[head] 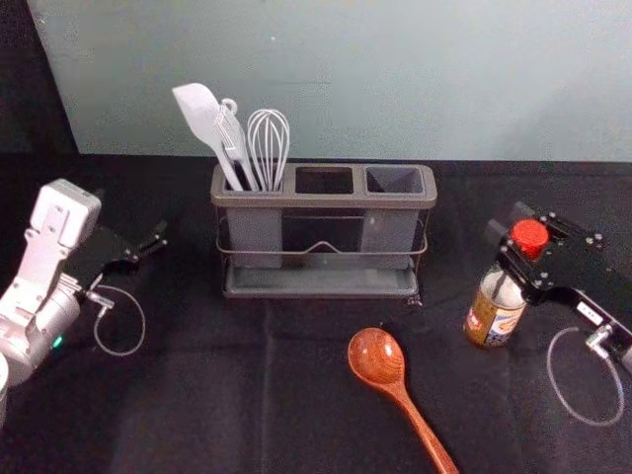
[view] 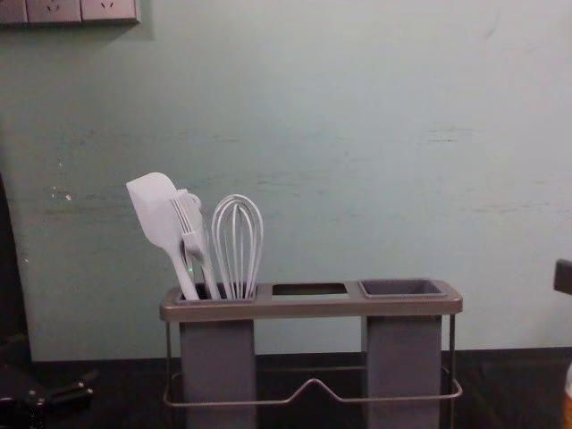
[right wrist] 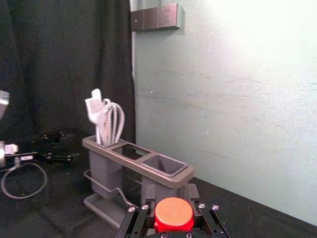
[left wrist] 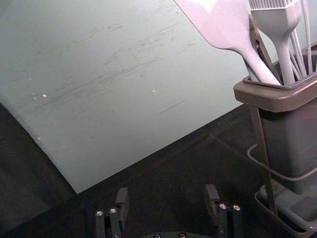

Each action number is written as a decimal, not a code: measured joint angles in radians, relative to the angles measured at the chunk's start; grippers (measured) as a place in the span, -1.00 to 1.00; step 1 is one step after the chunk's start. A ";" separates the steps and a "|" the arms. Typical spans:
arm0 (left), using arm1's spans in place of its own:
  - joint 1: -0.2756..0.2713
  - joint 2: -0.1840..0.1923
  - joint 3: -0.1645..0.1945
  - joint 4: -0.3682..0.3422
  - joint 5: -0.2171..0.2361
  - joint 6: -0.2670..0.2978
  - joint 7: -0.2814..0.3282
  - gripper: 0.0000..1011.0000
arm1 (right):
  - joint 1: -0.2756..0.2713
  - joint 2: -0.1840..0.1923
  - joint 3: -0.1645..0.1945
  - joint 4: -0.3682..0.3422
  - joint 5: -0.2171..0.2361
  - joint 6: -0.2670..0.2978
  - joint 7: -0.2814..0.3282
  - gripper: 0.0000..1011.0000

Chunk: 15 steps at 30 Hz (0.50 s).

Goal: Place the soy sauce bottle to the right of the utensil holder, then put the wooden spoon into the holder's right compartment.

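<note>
The right gripper (head: 510, 222), black and metal, is at the right of the head view, its fingers pinching the red cap (head: 530, 237) of the clear glass soy sauce bottle (head: 494, 311) with brown liquid and a printed label. The bottle stands to the right of the utensil holder and nearer the robot, well apart from it, leaning a little in the head view, cap toward the right. Whether its base touches the table (head: 197, 405), covered in black cloth, I cannot tell.

Nearer the middle, the glossy reddish-brown wooden spoon (head: 375, 355) lies on the table in front of the holder, bowl toward it, handle slanting toward the robot and to the right.

Beyond is the grey plastic utensil holder (head: 324, 202) with a brownish rim, wire rail and base tray. Its left compartment (head: 255, 237) carries a white spatula (head: 202, 114), a white brush (view: 190, 228) and a white wire whisk (head: 269, 143), heads up. The right compartment (head: 393, 181) is open at the top, beside the dark middle opening (head: 324, 181).

The left gripper (head: 148, 247) is idle to the left of the holder, fingers spread with a gap between.

Behind everything rises a pale grey-green wall (head: 375, 79), with a dark curtain (right wrist: 64, 64) to the left.
</note>
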 joint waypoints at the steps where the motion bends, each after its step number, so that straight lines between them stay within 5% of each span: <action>1: 0.000 0.000 0.000 0.000 0.000 0.000 0.000 0.99 | 0.003 0.000 0.002 0.004 0.000 0.000 0.000 -0.24; 15: 0.000 0.000 0.000 0.000 0.000 0.000 0.000 0.99 | 0.138 -0.039 -0.028 0.129 -0.005 0.019 0.005 -0.24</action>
